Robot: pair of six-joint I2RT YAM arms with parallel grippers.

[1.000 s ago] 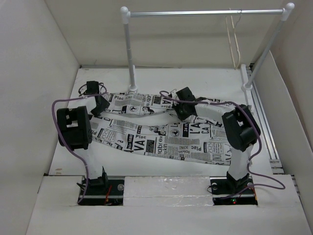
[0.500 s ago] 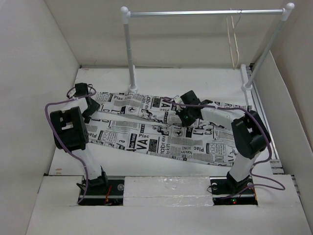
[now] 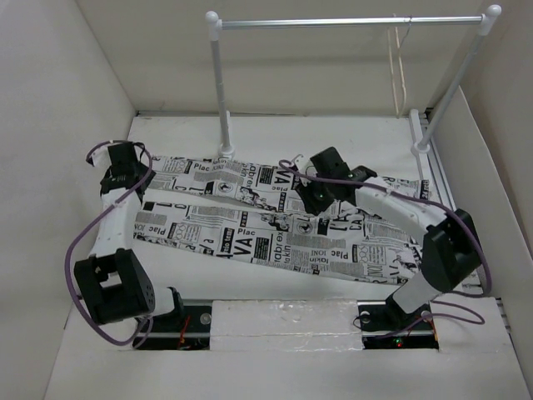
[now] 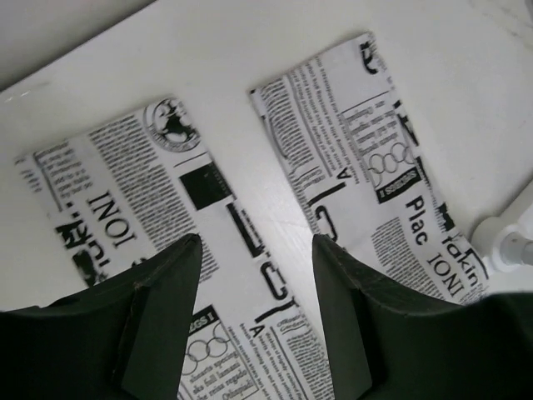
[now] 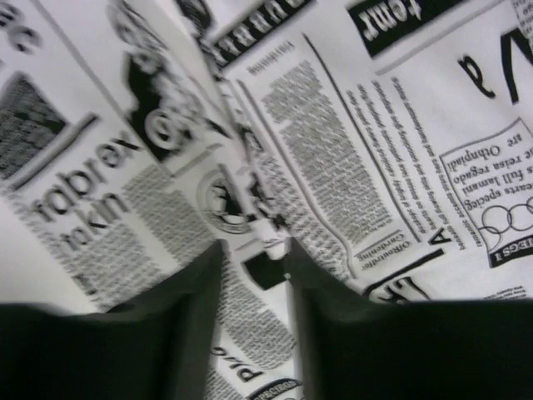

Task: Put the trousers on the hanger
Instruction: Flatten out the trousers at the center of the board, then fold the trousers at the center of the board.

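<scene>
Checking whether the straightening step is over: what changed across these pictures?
The left gripper swung left, out to the leg ends of the white newspaper-print cloth trousers, jaws open. The right arm's elbow dropped toward the near right; the right gripper stayed at the crotch, jaws now apart. Trousers remain flat; the thin cream triangular hanger still hangs on the metal-bar rail.

— What colours are the trousers (image 3: 266,221)?
— White cloth, printed all over in black: newspaper columns, bold headlines, small round emblems.
— And the tabletop (image 3: 333,137)?
— Plain white, like the walls (image 3: 50,100). The rail (image 3: 350,22) has white posts and a silvery bar. The hanger (image 3: 395,79) is pale cream.
— The arms (image 3: 391,204)?
— White links, black joints, purple cables (image 3: 71,258). The left pincer (image 4: 254,246) and the right pincer (image 5: 255,246) are dark, nearly black.
</scene>
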